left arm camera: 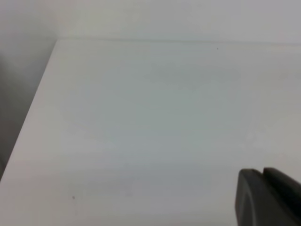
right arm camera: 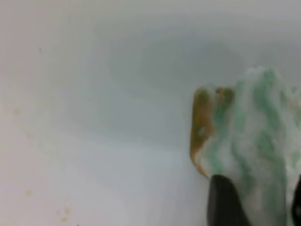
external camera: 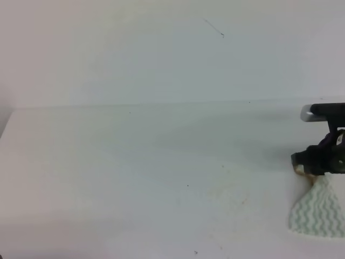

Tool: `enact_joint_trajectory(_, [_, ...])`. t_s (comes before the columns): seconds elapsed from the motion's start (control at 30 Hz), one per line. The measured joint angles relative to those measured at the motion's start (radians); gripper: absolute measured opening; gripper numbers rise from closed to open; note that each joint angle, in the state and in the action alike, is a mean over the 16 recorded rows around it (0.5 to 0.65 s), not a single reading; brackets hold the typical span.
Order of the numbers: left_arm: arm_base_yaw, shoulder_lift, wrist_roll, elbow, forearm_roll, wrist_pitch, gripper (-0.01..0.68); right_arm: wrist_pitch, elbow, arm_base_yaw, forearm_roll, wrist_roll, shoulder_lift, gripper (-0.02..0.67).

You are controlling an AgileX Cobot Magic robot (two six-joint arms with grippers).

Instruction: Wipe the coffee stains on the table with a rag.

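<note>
The rag (external camera: pixel 319 211), white with pale green wavy stripes, lies partly bunched on the table (external camera: pixel 108 162) at the far right. Its brown-stained corner (right arm camera: pixel 202 127) is at my right gripper (external camera: pixel 308 172). In the right wrist view the rag (right arm camera: pixel 254 155) fills the gap between two dark fingertips (right arm camera: pixel 225 205), so the gripper looks shut on it. Of the coffee stains, only faint tan specks (external camera: pixel 240 200) show left of the rag, also seen as coffee specks (right arm camera: pixel 29 192) in the wrist view. Only one dark part of my left gripper (left arm camera: pixel 265 200) shows, above bare tabletop.
The table's straight far edge (external camera: pixel 161 104) meets a white wall. Its left edge (left arm camera: pixel 33 113) drops off to a darker floor. A few tiny dark specks (external camera: pixel 187 185) dot the white surface.
</note>
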Motion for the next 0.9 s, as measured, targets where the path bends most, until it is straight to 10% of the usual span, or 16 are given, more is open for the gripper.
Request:
enact_joint_trajectory(0.3, [0.0,0.0,0.0,0.0,0.0,0.0,-0.001,0.01,-0.006,0.012,0.005,-0.024,-0.111,0.346])
enact_joint_trajectory(0.9, [0.0,0.0,0.0,0.0,0.0,0.0,-0.001,0.317,0.058,0.028,0.02,-0.106,-0.825,0.009])
